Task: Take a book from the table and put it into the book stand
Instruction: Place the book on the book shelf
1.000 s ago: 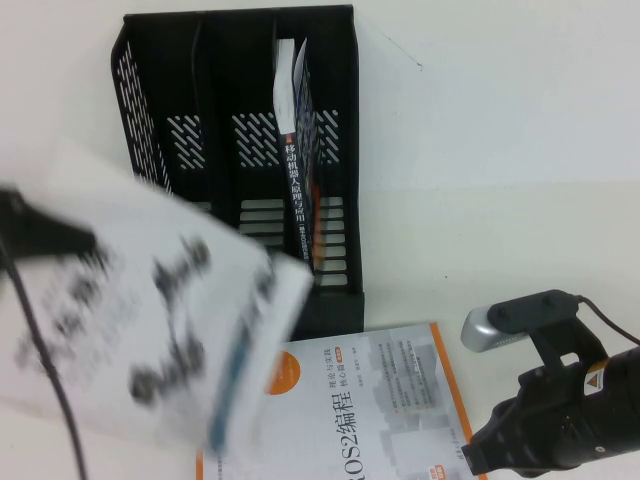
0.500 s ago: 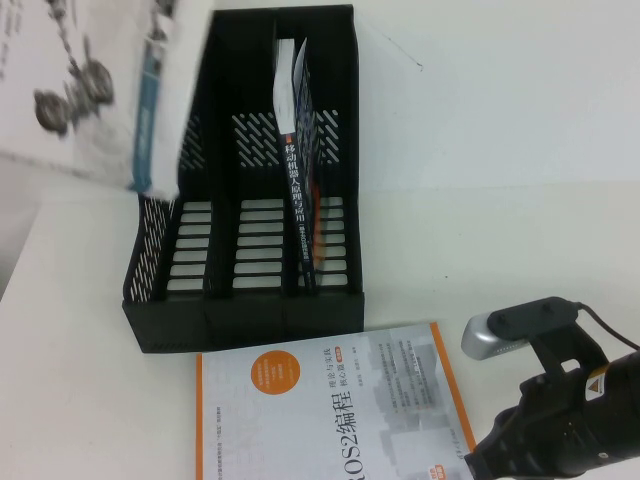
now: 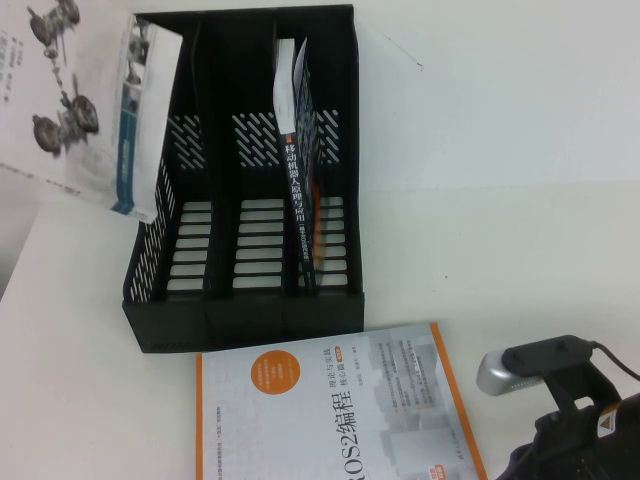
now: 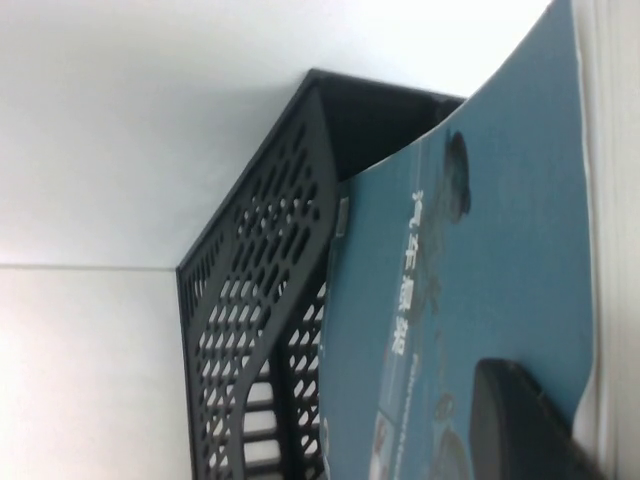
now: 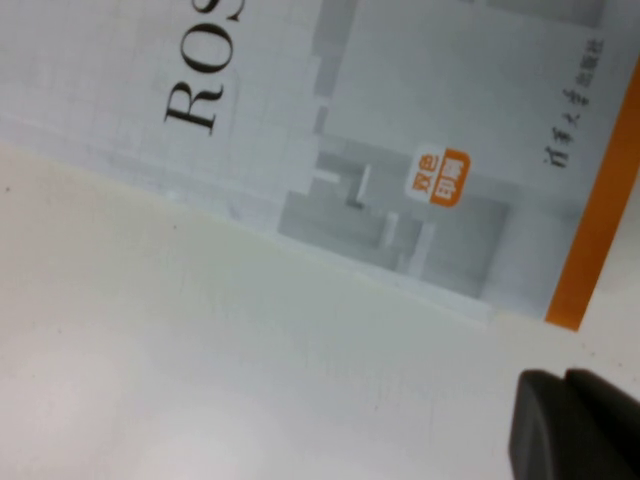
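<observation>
The white-grey book [image 3: 80,110] with suspension pictures and a blue band on its cover hangs tilted in the air at the far left, its blue edge over the left wall of the black book stand [image 3: 250,310]. My left gripper [image 4: 540,425] is shut on the book [image 4: 500,250]; one black finger [image 4: 510,420] presses on its blue cover, next to the stand's perforated side [image 4: 250,330]. The left gripper is out of the high view. My right gripper [image 5: 570,420] is shut and empty, low over the white table [image 3: 500,180] beside the ROS2 book.
The orange-bordered ROS2 book [image 3: 330,410] lies flat in front of the stand, also in the right wrist view [image 5: 400,120]. A dark-spined book [image 3: 300,190] stands in the stand's right compartment. The left and middle compartments hold nothing. My right arm [image 3: 570,420] sits at the near right.
The book rose from low at the near left to high at the far left, over the stand's left wall. The right arm drew back a little.
</observation>
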